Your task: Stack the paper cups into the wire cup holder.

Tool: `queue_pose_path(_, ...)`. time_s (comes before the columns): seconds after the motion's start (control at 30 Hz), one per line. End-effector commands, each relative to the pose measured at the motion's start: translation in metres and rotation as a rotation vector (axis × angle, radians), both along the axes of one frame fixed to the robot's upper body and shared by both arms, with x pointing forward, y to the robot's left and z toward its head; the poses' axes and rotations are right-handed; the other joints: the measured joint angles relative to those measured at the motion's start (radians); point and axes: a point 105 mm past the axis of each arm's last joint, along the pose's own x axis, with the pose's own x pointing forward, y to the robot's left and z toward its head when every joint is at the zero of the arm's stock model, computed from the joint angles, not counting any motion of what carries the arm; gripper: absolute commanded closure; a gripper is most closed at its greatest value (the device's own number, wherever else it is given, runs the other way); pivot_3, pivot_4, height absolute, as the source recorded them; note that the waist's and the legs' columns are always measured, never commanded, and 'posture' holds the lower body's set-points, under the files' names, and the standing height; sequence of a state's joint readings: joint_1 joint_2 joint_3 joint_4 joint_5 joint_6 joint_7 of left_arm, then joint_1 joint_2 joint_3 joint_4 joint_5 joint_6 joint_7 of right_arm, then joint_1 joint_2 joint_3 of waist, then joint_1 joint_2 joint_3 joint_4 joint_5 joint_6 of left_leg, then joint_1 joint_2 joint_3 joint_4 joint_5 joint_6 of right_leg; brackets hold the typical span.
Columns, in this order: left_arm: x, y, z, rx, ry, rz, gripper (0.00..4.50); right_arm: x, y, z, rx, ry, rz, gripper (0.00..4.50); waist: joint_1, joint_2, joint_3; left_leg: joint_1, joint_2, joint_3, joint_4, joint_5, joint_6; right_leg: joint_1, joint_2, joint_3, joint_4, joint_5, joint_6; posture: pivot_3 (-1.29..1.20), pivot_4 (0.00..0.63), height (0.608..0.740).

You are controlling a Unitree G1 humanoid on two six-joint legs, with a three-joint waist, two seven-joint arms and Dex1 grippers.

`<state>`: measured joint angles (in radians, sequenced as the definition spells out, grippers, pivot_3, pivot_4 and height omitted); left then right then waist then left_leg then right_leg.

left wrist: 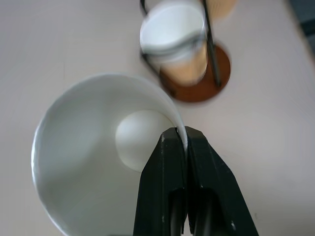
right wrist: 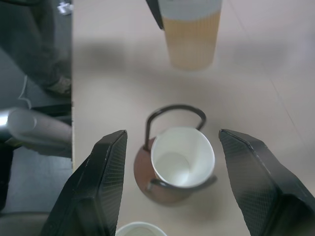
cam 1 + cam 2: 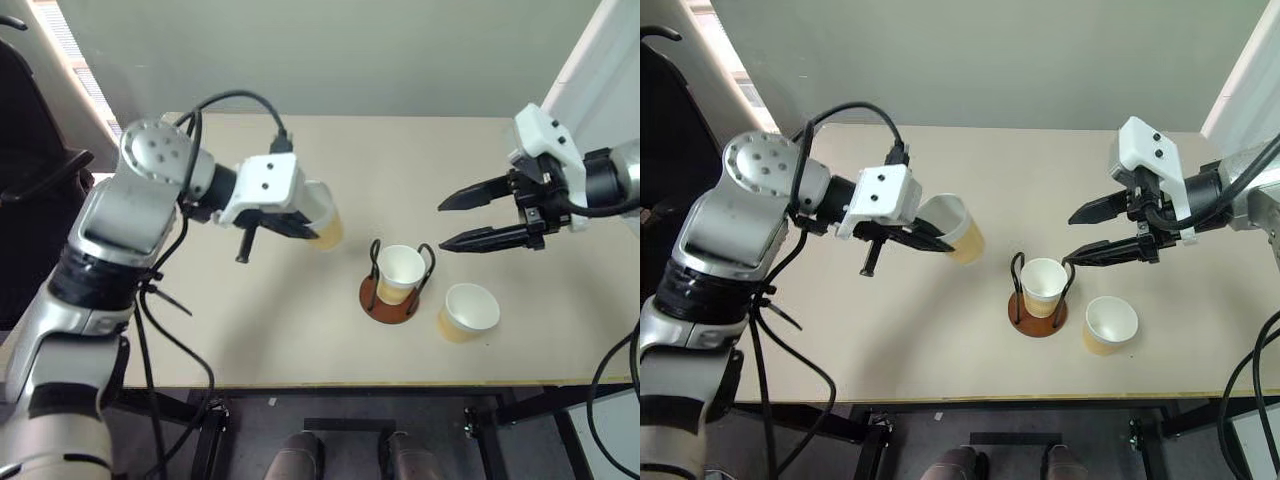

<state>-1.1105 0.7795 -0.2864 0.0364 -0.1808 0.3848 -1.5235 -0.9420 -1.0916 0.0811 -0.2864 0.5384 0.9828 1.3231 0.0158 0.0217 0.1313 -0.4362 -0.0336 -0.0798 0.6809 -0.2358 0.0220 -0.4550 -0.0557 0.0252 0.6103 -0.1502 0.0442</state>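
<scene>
Left gripper (image 1: 186, 142) pinches raised cup (image 3: 958, 228) rim; holder (image 3: 392, 297) holds 1.

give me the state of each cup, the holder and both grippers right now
left gripper: shut on the held cup's rim
held cup: lifted off the table, tilted
right gripper: open, empty
wire cup holder: upright, one cup inside
cup in holder: upright, seated
loose cup: standing on the table beside the holder

a beige table (image 3: 300, 340) against a pale wall (image 3: 330, 50) — bright window (image 3: 85, 70) at left.
</scene>
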Motion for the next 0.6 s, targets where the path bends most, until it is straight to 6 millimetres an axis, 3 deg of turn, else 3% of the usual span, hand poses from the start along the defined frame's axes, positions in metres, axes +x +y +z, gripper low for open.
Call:
queue_pose_path(0.03,-0.010,-0.025,0.025,-0.023,-0.013,-0.155,4.46,-0.007,-0.004,0.010,0.030,-0.066,-0.036,1.43,0.004,0.000,0.000,-0.001,0.000,0.000,0.000,0.000,0.001,0.000,0.000,0.000,-0.001,0.002,0.003,0.00,0.150,0.740)
queue_pose_path(0.13,-0.010,-0.035,0.028,-0.018,-0.005,-0.210,4.46,-0.013,-0.004,0.015,0.040,-0.082,-0.046,1.43,0.002,0.000,0.000,-0.001,0.000,0.002,0.001,-0.006,0.011,0.000,-0.001,0.001,-0.002,0.004,0.008,0.00,0.150,0.740)
queue_pose_path(0.23,-0.010,-0.053,0.027,0.001,0.004,-0.283,4.46,-0.031,-0.002,0.031,0.062,-0.097,-0.034,1.43,0.002,0.000,0.000,-0.001,0.000,0.003,0.001,-0.006,0.012,0.000,-0.001,0.001,-0.002,0.004,0.011,0.00,0.150,0.740)
queue_pose_path(0.43,-0.008,-0.073,0.020,0.031,0.029,-0.375,4.46,-0.049,-0.007,0.049,0.038,-0.140,-0.082,1.43,0.003,0.000,0.000,-0.001,0.000,0.003,0.001,-0.006,0.010,0.001,-0.001,0.001,-0.002,0.002,0.014,0.00,0.150,0.740)
queue_pose_path(0.6,-0.009,-0.088,0.012,0.057,0.053,-0.434,4.46,-0.054,-0.011,0.050,0.024,-0.148,-0.123,1.43,0.008,0.000,0.000,-0.003,-0.001,0.004,0.004,-0.007,0.009,0.001,-0.002,0.002,-0.003,0.000,0.018,0.00,0.150,0.740)
